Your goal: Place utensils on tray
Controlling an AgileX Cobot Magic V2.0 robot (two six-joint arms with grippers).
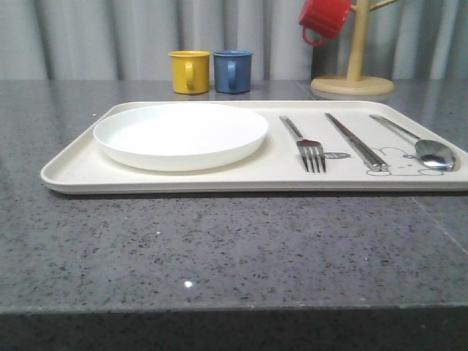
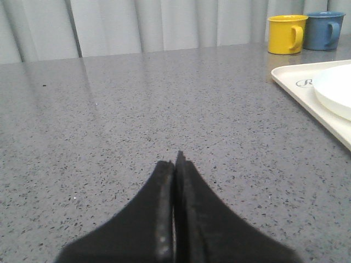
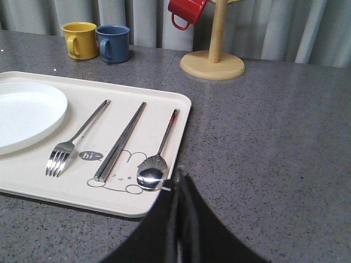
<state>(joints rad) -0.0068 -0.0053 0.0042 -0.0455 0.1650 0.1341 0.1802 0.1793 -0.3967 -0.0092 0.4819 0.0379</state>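
both claws, left claw (image 2: pixel 176 164) and right claw (image 3: pixel 180 183), are pressed together, empty, over the grey speckled surface (image 1: pixel 219 241); silver metal fork (image 1: pixel 308 146), slim metal chopsticks (image 1: pixel 356 142), long-handled metal spoon (image 1: pixel 424 146) and round white plate (image 1: pixel 180 134) are laid on the cream rectangular tray (image 1: pixel 66 170).

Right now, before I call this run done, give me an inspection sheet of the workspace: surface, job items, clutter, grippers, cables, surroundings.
Surface: grey speckled countertop, bare in front of the tray.
Job's things: cream tray holds the white plate on its left part, then fork, chopsticks and spoon side by side to the right, apart from each other.
Clutter: yellow mug and blue mug behind the tray; red mug hanging on a wooden mug tree.
Grippers: left gripper shut, holding nothing, over bare counter; right gripper shut, holding nothing, near the spoon end of the tray.
Cables: nothing seen.
Surroundings: grey curtain behind.
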